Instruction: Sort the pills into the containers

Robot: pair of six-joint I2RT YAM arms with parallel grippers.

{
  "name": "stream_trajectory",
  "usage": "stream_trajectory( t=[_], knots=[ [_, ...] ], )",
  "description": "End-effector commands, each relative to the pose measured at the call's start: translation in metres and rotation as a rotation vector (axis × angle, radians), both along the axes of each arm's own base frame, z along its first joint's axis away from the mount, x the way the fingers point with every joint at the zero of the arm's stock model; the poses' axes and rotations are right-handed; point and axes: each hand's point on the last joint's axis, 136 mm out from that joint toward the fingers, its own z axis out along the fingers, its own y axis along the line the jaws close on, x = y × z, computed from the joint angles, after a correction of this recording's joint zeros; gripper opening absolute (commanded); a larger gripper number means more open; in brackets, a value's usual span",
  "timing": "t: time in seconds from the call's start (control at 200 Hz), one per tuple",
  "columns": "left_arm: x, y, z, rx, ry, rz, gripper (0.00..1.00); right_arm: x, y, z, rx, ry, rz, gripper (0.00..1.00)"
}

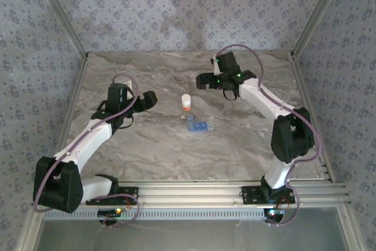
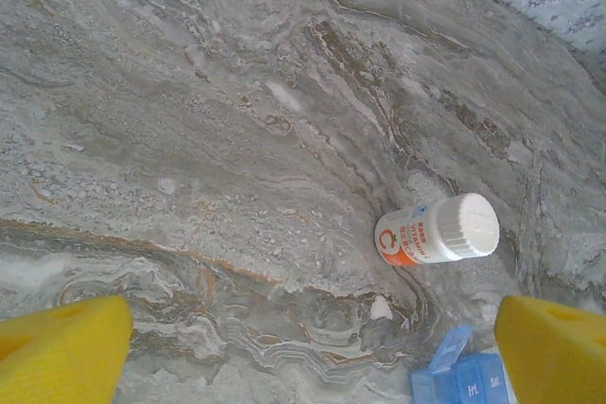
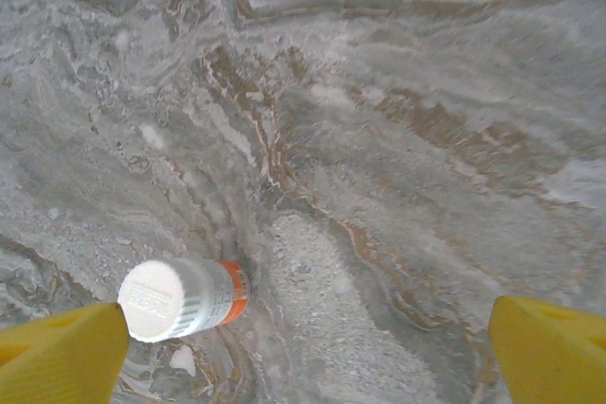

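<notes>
From the top external view, the marble-patterned surface point(image 1: 147, 157) carries a small translucent blue pill box point(image 1: 198, 125) near its middle. A white-and-orange pill bottle point(image 1: 185, 102) stands upright just beyond the pill box, close to it but apart. The left claw point(image 1: 148, 99) hovers to the left of the bottle with its jaws spread wide and nothing between them. The right claw point(image 1: 203, 80) hangs beyond and to the right of the bottle, also released and holding nothing. Both claws are clear of the pill box.

In the left wrist view, the left claw point(image 2: 311, 333) is wide apart, and its yellow fingers point(image 2: 62, 352) sit in the two lower corners over bare surface point(image 2: 189, 139). The bottle point(image 2: 436, 231) shows its white cap and orange label at lower right. A small white patch of the marble pattern shows on the surface just beside it. The pill box point(image 2: 464, 377) shows at the bottom edge, near the right-hand finger, with one lid flap raised.

In the right wrist view, the right claw point(image 3: 308, 333) is likewise spread and empty, with its yellow fingers point(image 3: 554, 352) in the lower corners. The bottle point(image 3: 185, 298) stands near the left-hand finger, without clear contact, and the small white patch of the marble pattern shows just below it on the surface point(image 3: 398, 139).
</notes>
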Motion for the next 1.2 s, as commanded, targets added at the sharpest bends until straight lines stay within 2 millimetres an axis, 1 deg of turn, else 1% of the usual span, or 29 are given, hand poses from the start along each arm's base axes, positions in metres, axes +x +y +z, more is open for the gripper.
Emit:
stream_trajectory(
  t=[0.0,0.06,0.095,0.125,0.165,0.265,0.345,0.44,0.58,0.83,0.994,1.194],
  knots=[
    [0.005,0.001,-0.001,-0.022,-0.013,-0.003,0.98,-0.010,0.040,-0.005,0.085,0.098,0.119,0.95],
    [0.007,0.004,-0.003,-0.025,-0.006,0.009,0.98,-0.013,0.049,-0.014,0.027,0.119,0.135,0.89],
    [0.008,0.006,-0.003,-0.030,-0.004,0.017,0.98,-0.015,0.053,-0.020,-0.009,0.134,0.136,0.87],
    [0.009,0.007,-0.004,-0.032,-0.003,0.021,0.98,-0.013,0.057,-0.023,-0.034,0.132,0.139,0.87],
    [0.009,0.008,-0.004,-0.037,-0.004,0.029,0.98,-0.017,0.057,-0.032,-0.084,0.161,0.136,0.86],
    [0.011,0.011,-0.005,-0.043,0.000,0.037,0.98,-0.020,0.067,-0.044,-0.158,0.181,0.145,0.85],
    [0.011,0.010,-0.005,-0.051,0.002,0.035,0.98,-0.022,0.076,-0.049,-0.185,0.185,0.161,0.85],
    [0.012,0.010,-0.004,-0.061,0.000,0.036,0.98,-0.020,0.083,-0.055,-0.199,0.193,0.167,0.85],
    [0.012,0.009,-0.001,-0.073,-0.004,0.036,0.98,-0.019,0.088,-0.063,-0.231,0.205,0.173,0.84],
    [0.012,0.008,-0.001,-0.084,-0.002,0.036,0.98,-0.020,0.093,-0.082,-0.254,0.240,0.185,0.77],
    [0.012,0.007,-0.002,-0.090,-0.002,0.034,0.98,-0.022,0.098,-0.088,-0.255,0.252,0.196,0.76],
    [0.014,0.006,-0.001,-0.093,-0.003,0.031,0.98,-0.025,0.099,-0.096,-0.254,0.272,0.210,0.71]
  ],
)
